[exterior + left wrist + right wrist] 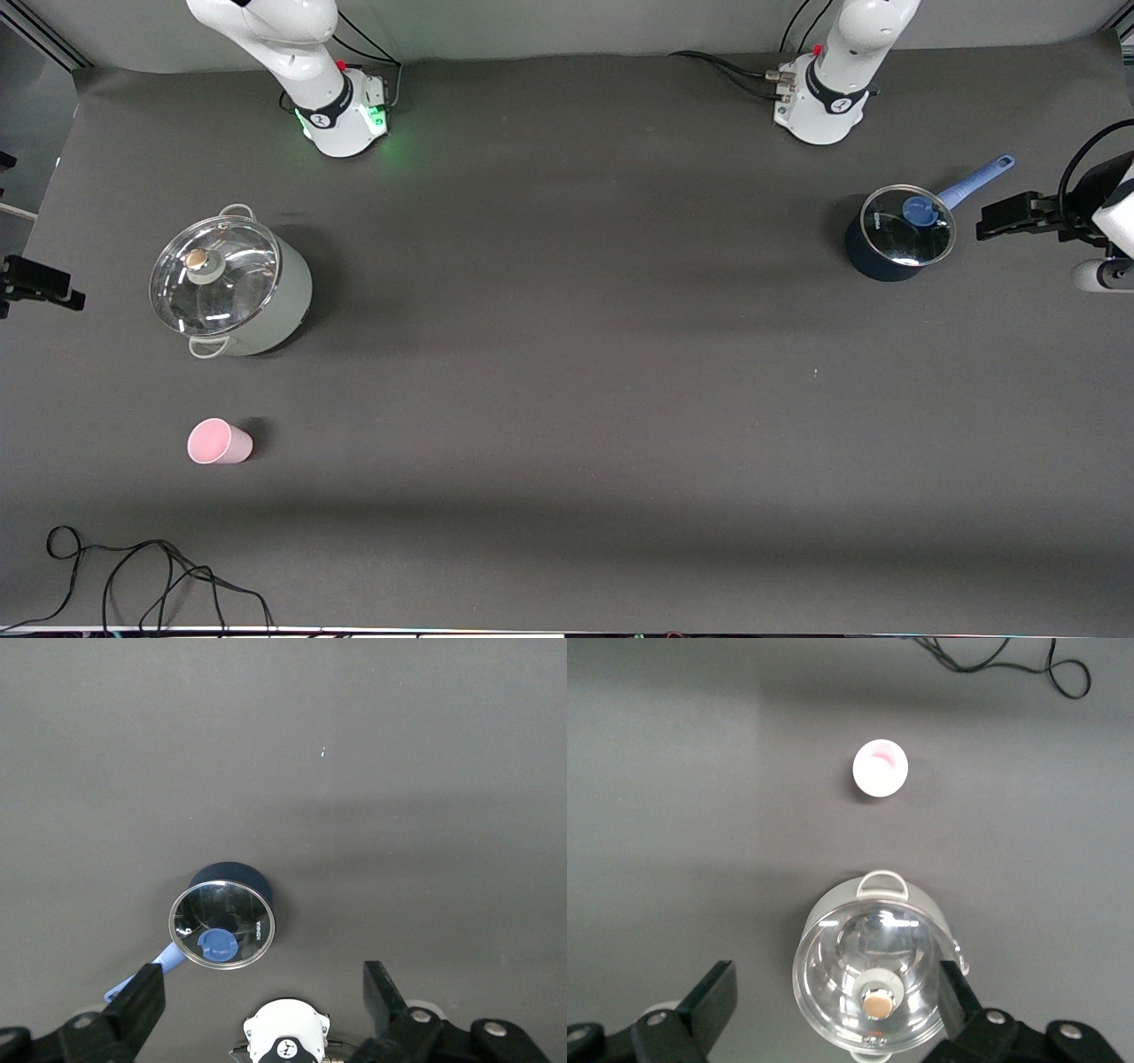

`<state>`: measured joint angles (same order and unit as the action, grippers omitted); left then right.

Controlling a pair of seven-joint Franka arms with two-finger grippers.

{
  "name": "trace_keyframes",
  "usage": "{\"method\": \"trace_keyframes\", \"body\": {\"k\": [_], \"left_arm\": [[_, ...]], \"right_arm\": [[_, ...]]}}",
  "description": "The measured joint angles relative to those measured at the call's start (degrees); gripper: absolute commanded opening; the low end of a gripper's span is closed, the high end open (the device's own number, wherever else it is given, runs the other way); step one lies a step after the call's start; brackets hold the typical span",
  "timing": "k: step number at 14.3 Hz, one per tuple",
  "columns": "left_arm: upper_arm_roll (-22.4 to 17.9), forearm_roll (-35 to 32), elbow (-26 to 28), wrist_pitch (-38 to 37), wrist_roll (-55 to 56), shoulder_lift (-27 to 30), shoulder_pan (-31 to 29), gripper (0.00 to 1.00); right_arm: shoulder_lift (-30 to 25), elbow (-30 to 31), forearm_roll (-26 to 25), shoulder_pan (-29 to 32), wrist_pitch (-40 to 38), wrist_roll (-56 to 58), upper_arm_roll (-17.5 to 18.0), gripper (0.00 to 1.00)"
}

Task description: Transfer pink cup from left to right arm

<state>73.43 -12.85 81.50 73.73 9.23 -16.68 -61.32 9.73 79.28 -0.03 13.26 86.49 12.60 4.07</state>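
The pink cup (pixel 219 442) stands on the dark table toward the right arm's end, nearer to the front camera than the grey-green pot (pixel 232 285). It also shows in the right wrist view (pixel 880 768). My right gripper (pixel 837 967) is open and empty, high over the grey-green pot (pixel 873 974). My left gripper (pixel 264 967) is open and empty, high over the table between its own base (pixel 285 1041) and the blue saucepan (pixel 223 920). Neither gripper touches the cup. The arms' bases, lower links and grippers show in the front view.
The grey-green pot has a glass lid and two loop handles. The blue saucepan (pixel 897 236) with a glass lid and a long handle stands toward the left arm's end. A black cable (pixel 159 576) lies at the table's front edge. My black grippers are held above both table ends.
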Motion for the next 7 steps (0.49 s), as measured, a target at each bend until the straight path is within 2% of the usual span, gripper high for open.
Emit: {"method": "trace_keyframes", "body": {"k": [7], "left_arm": [[0.5,0.0,1.7,1.1,0.4,1.1,1.3,1.00]], "right_arm": [[-6.1,7.8,1.5,-1.3,0.1,-0.3,-0.2,1.00]]}}
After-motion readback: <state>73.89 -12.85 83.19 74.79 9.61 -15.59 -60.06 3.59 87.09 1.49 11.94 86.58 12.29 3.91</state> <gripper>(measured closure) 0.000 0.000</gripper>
